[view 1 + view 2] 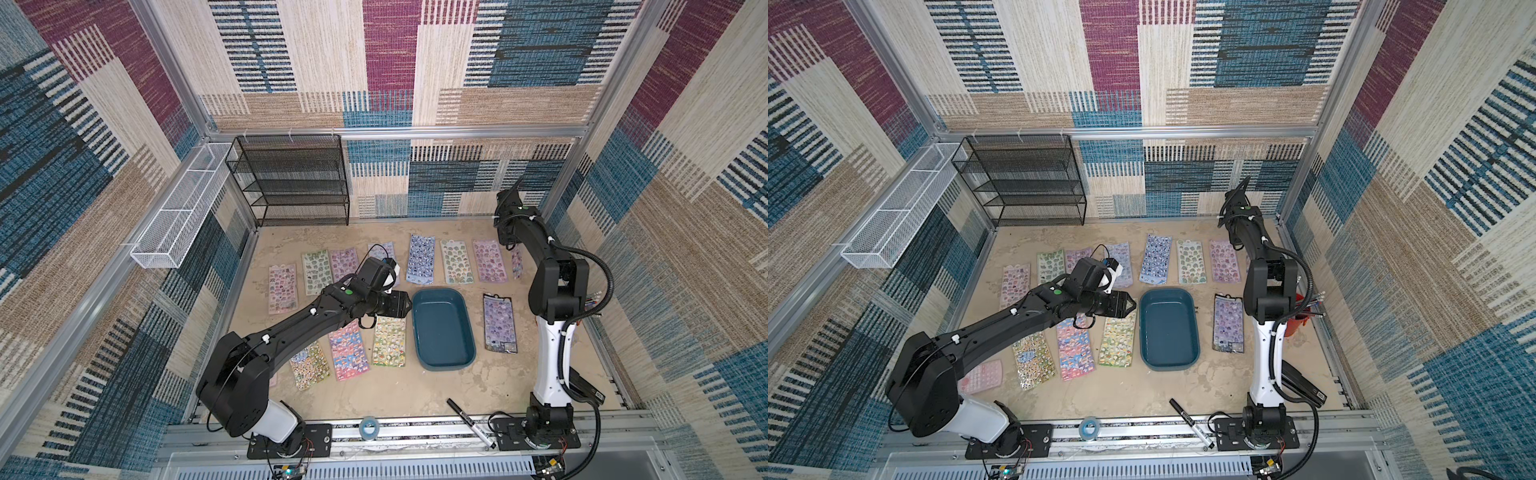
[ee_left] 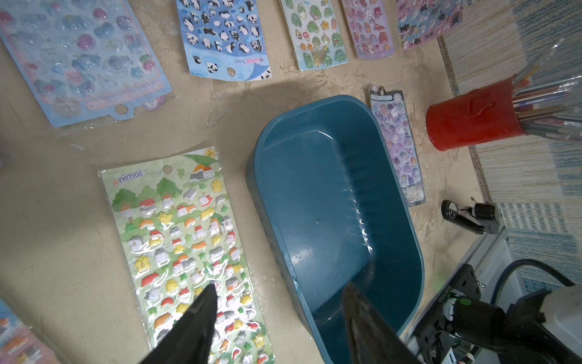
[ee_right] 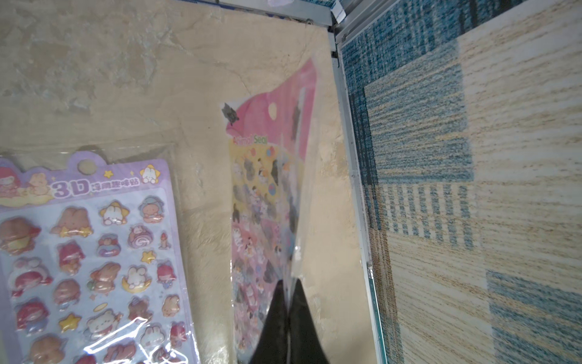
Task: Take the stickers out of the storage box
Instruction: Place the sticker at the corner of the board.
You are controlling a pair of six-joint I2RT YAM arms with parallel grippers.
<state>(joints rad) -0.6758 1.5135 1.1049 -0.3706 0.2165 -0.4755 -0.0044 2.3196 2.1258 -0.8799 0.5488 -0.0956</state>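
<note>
You have a black mesh rack (image 1: 291, 178) standing at the back of the counter (image 1: 374, 395), with a white wire basket (image 1: 178, 216) fixed along the side wall beside it. At the front edge you see a tape roll (image 1: 368, 427) on the rail and a marker (image 1: 471, 424) lying slantwise, partly over the rail. A red cup (image 2: 472, 116) holds pens (image 2: 541, 94). In a top view a pink slab (image 1: 982, 376) lies flat near the front.

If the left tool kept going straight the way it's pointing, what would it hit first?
Most likely the near wall of the box; the open left tool straddles it, one finger above the green sheet. Height is unclear.
</note>
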